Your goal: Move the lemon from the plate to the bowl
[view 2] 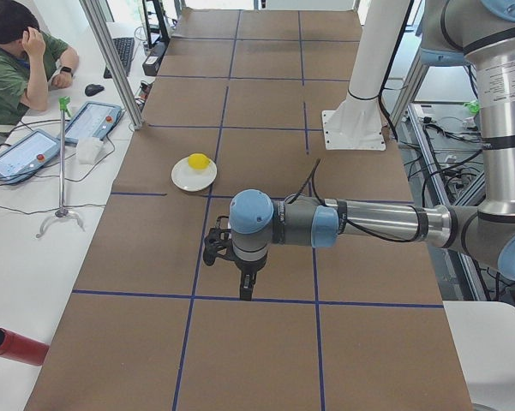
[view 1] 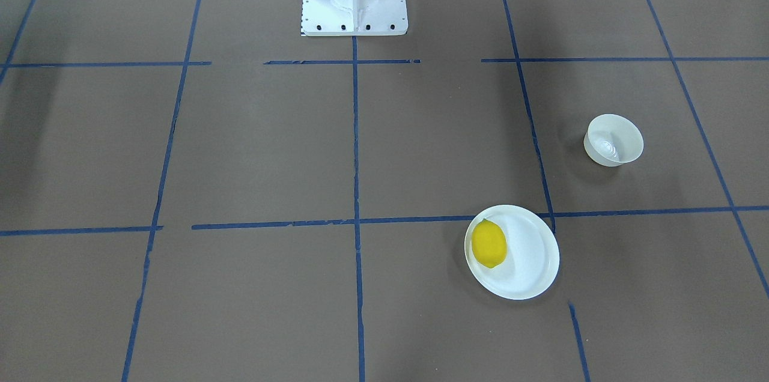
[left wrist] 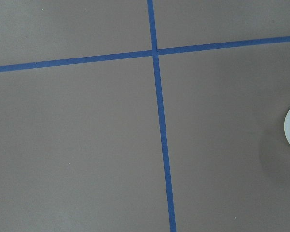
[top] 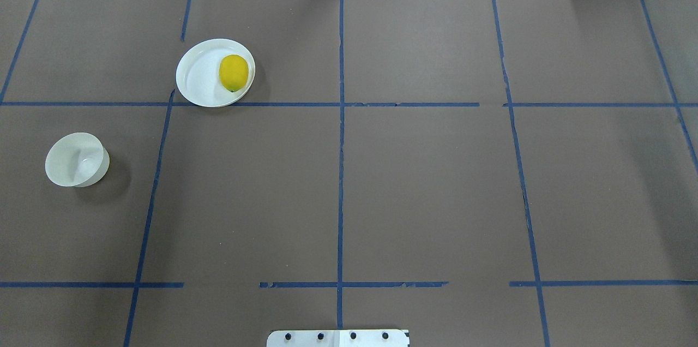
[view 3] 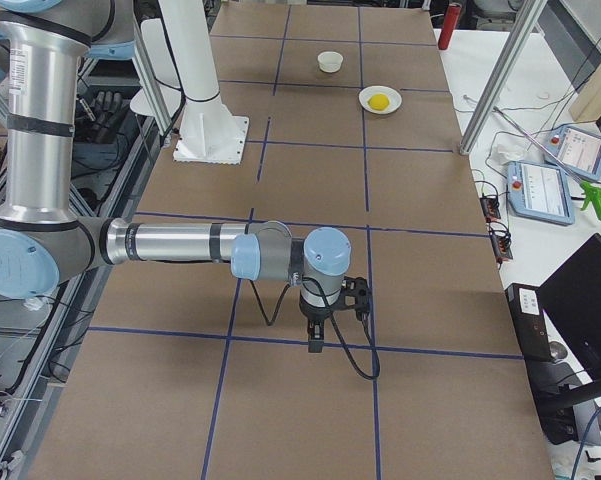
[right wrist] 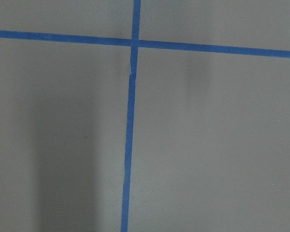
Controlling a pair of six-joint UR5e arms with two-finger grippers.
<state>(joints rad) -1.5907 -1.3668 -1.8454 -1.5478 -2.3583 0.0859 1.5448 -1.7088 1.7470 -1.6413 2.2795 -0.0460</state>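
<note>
The lemon (top: 233,72) lies on the plate (top: 199,77), close to the rim on the side toward the worktop's (top: 425,183) middle. The bowl (top: 75,160) stands upright, well apart from the plate, nearer the robot and further to its left. The left end effector (view 2: 245,287) and right end effector (view 3: 316,340) both point down above bare worktop, holding nothing; whether either is released or clenched I cannot tell
</note>
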